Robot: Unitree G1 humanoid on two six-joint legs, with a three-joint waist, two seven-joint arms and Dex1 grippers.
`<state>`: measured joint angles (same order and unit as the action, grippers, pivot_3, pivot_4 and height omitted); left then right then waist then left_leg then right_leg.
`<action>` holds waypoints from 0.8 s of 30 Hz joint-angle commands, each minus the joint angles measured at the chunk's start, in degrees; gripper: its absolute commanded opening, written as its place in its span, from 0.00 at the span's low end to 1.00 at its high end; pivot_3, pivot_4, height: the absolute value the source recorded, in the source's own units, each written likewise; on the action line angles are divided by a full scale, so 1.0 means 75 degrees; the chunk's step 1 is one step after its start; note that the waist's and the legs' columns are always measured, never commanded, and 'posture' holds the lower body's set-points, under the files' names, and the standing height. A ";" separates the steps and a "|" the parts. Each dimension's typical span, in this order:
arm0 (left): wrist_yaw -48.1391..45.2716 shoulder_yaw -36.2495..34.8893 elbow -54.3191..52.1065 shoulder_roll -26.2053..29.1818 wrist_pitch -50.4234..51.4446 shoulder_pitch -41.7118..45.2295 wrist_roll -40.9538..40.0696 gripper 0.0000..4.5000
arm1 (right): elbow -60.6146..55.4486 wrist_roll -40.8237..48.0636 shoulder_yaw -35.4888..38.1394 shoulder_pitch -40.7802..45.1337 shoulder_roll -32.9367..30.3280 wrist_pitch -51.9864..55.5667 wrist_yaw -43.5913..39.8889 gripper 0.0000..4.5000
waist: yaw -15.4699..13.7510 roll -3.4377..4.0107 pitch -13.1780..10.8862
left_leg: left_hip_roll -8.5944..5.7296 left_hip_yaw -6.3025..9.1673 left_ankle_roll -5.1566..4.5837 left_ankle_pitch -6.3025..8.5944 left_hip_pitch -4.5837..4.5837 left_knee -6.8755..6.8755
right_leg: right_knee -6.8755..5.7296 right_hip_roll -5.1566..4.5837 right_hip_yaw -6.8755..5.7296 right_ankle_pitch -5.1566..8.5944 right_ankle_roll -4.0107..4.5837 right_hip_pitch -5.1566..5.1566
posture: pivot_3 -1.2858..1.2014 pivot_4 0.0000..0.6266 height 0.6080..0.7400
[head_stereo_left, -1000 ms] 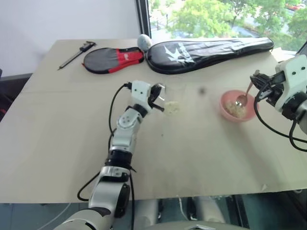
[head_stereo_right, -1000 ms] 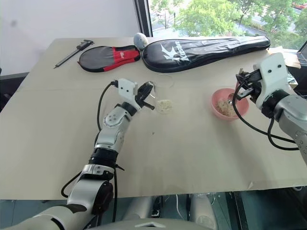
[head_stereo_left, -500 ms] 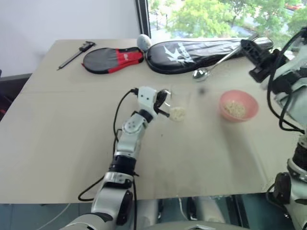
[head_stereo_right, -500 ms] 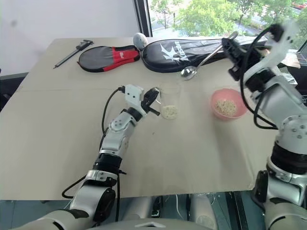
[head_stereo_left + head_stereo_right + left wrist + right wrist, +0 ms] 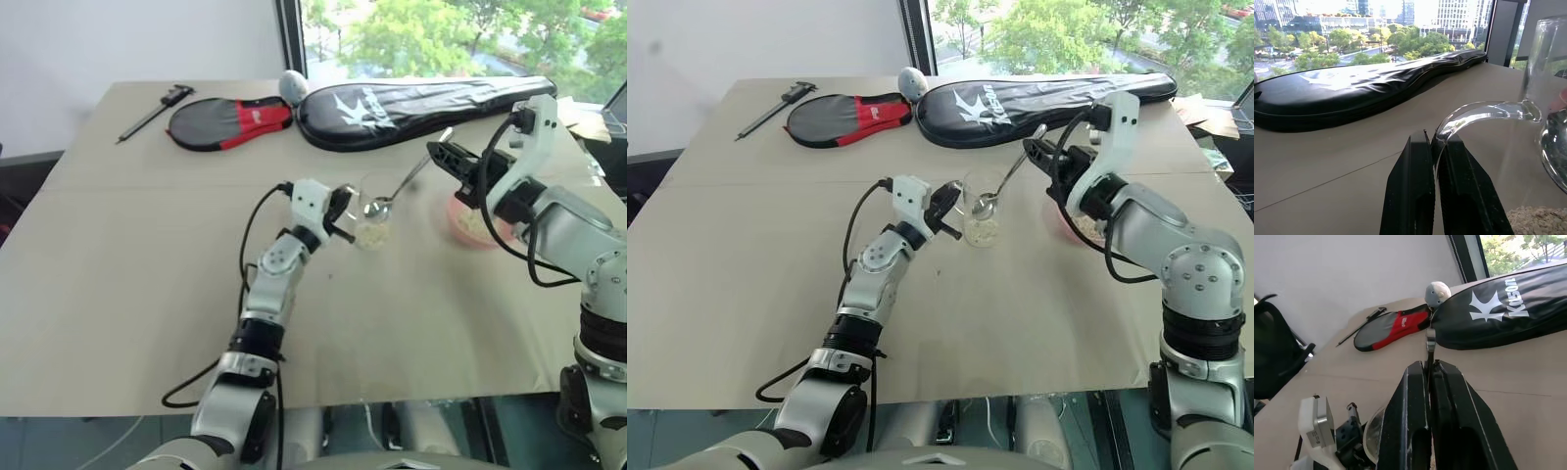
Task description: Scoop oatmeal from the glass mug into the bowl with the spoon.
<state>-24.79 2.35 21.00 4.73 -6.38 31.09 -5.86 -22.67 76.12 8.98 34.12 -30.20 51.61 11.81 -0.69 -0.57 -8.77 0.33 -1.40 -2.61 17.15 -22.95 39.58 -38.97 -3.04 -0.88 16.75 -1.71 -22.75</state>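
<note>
We are pinching the clear mug's [image 5: 982, 208] curved handle with our left gripper [image 5: 1436, 147] while our right gripper [image 5: 1429, 372], clamping the shiny spoon [image 5: 1004, 181], is dipping it over pale flakes [image 5: 1540, 220].

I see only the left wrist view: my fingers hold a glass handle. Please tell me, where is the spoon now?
Observer: The spoon is held by the right gripper, and its small bowl is inside the glass mug, above the oatmeal.
Operator: Is the right gripper closed on it?
Observer: Yes, in the right wrist view its fingers pinch the thin handle.
Operator: And where is the bowl?
Observer: The bowl sits on the table to the robot's right of the mug, partly behind the right arm, with oatmeal already in it.
</note>
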 commanded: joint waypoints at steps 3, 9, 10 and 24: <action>0.0017 0.0017 -0.0232 -0.0048 -0.0264 -0.0030 -0.0032 0.00 | -0.0249 -0.0218 0.0116 0.0232 0.0129 -0.0199 -0.0109 0.40 | 0.0000 0.0000 0.0000 | 0.0000 0.0000 0.0000 0.0000 0.0000 0.0000 | 0.0000 0.0000 0.0000 0.0000 0.0000 0.0000 | 0.52 0.24 1.00; -0.0002 -0.0019 -0.0208 -0.0034 -0.0299 -0.0021 -0.0058 0.23 | -0.0118 -0.0470 0.0294 0.0350 0.0201 -0.0347 -0.0189 0.63 | -0.0001 -0.0001 0.0001 | 0.0000 0.0000 0.0000 0.0000 0.0000 0.0000 | 0.0000 0.0000 0.0000 0.0000 0.0000 0.0000 | 0.52 0.24 1.00; 0.0011 -0.0025 -0.0205 -0.0027 -0.0305 -0.0021 -0.0048 0.34 | -0.0115 -0.0498 0.0300 0.0356 0.0207 -0.0352 -0.0205 0.63 | 0.0000 -0.0001 0.0000 | 0.0000 0.0000 0.0000 0.0000 0.0000 0.0000 | 0.0001 0.0000 0.0000 0.0000 0.0000 0.0000 | 0.52 0.24 1.00; -0.0303 0.0086 -0.1286 0.0396 0.0130 -0.0773 -0.0117 0.63 | -0.0237 -0.0428 0.0545 0.0040 0.0192 -0.0320 -0.0318 0.63 | 0.0018 0.0000 0.0001 | 0.0001 0.0000 0.0000 0.0000 0.0003 -0.0002 | -0.0001 0.0000 0.0001 0.0000 0.0000 0.0000 | 0.52 0.24 1.00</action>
<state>-25.97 2.70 15.95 6.72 -6.29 26.63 -5.92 -22.37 72.06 10.67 35.07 -27.91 49.78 10.29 -0.55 -0.57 -8.76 0.34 -1.39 -2.61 17.15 -22.92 39.56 -38.96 -3.04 -0.87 16.75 -1.71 -22.75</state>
